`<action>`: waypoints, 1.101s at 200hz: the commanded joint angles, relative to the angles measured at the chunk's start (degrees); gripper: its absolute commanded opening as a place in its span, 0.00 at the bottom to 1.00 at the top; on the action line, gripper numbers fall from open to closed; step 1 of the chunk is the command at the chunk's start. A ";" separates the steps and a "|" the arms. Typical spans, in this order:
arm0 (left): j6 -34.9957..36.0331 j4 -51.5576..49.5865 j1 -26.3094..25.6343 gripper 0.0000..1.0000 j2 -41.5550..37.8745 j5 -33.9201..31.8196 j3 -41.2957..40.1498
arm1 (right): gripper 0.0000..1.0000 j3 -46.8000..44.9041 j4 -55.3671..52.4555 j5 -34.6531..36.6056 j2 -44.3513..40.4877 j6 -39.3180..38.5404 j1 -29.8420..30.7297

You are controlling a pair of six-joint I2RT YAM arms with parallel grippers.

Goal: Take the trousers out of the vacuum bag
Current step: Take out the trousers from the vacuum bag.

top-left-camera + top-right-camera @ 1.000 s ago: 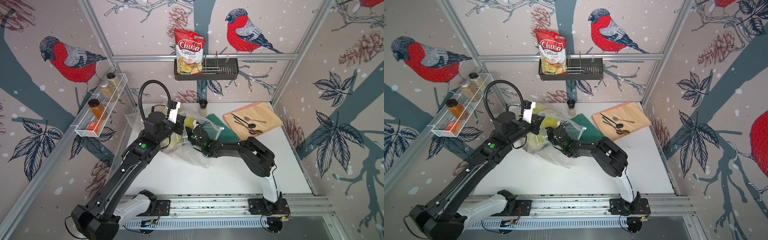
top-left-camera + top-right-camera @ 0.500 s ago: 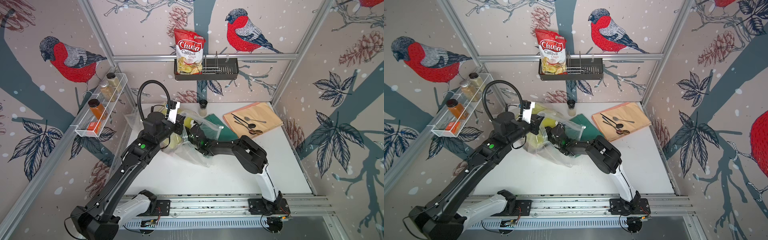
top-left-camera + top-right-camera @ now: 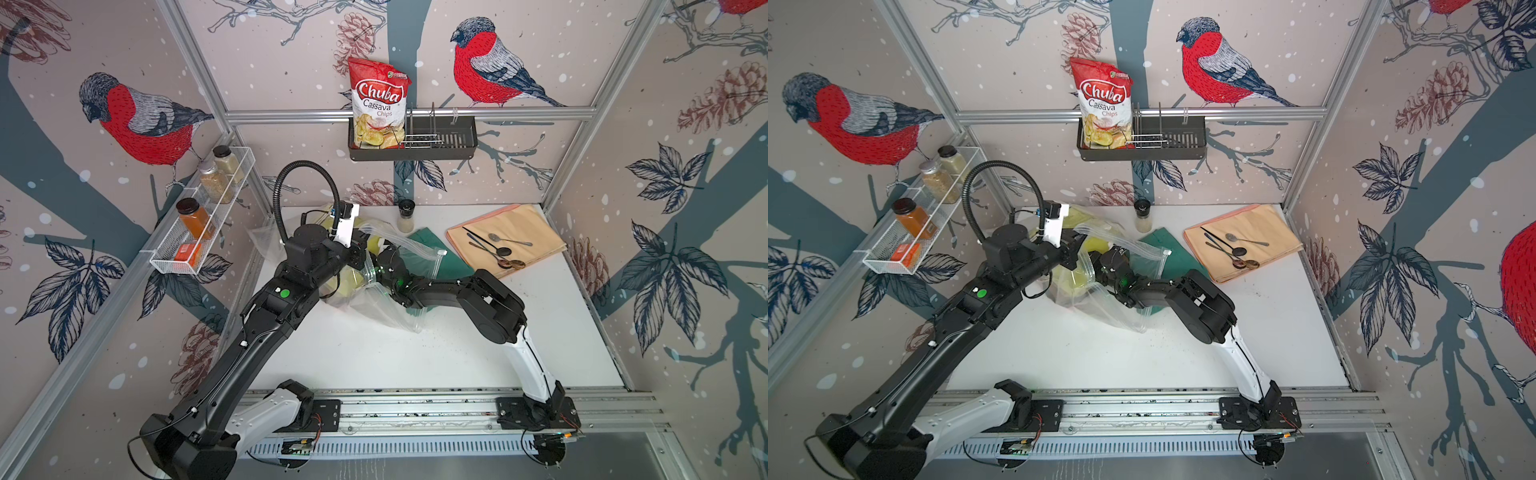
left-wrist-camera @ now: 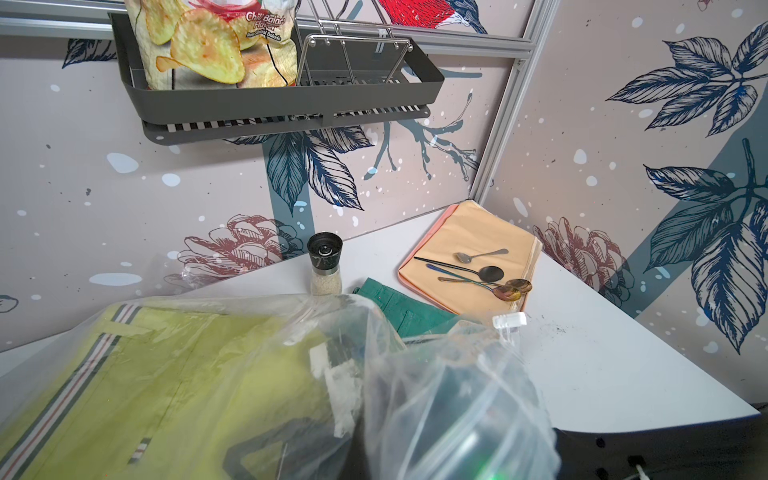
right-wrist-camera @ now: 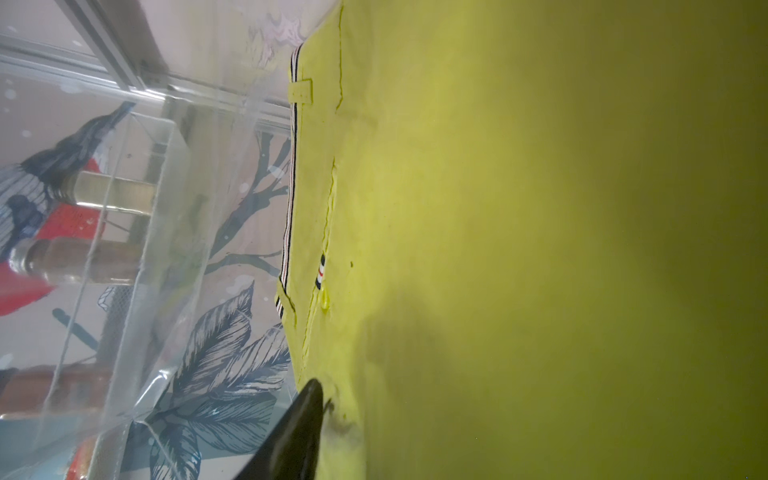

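The vacuum bag (image 3: 390, 311) lies crumpled near the table's (image 3: 415, 361) rear-left corner, with the yellow trousers (image 4: 166, 374) inside. The left pincer (image 3: 360, 259), pressed together, pinches the bag's raised mouth. The right pincer (image 3: 376, 254) reaches inside, one fingertip (image 5: 306, 415) at the trousers' edge; I cannot tell its spread.

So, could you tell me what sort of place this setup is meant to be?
Probably a mock kitchen corner inside a robot test cell: a wall spice rack with jars, a chips bag in a hung shelf basket, and spoons on a cloth, all framed by aluminium rails.
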 commanded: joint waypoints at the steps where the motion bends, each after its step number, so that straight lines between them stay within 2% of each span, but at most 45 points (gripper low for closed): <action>1: -0.19 3.37 -0.15 0.00 -0.71 1.53 -0.02 | 0.52 0.87 1.82 1.30 0.27 -2.55 -0.44; 17: -0.24 3.45 -0.13 0.00 -0.92 1.51 -0.13 | 0.48 1.20 1.58 1.13 0.83 -2.97 -1.00; 37: -0.41 3.58 -0.11 0.00 -0.93 1.57 -0.33 | 0.32 1.20 0.82 1.13 0.97 -3.57 -1.54; 99: -0.94 5.76 -0.15 0.00 -0.06 1.41 -2.11 | 0.04 -0.86 -1.84 1.87 -1.78 -6.56 -1.47; 116: -1.15 6.62 -0.07 0.00 0.63 1.25 -2.72 | 0.00 -0.99 -4.13 2.87 -3.08 -8.59 -1.22; 175: -2.08 9.11 -0.14 0.00 2.63 1.96 -3.19 | 0.00 1.67 -12.62 5.77 -6.66 -14.61 0.49; 220: -2.39 10.12 -0.07 0.00 3.73 1.89 -3.03 | 0.00 -0.89 -14.77 8.55 -10.56 -16.49 1.74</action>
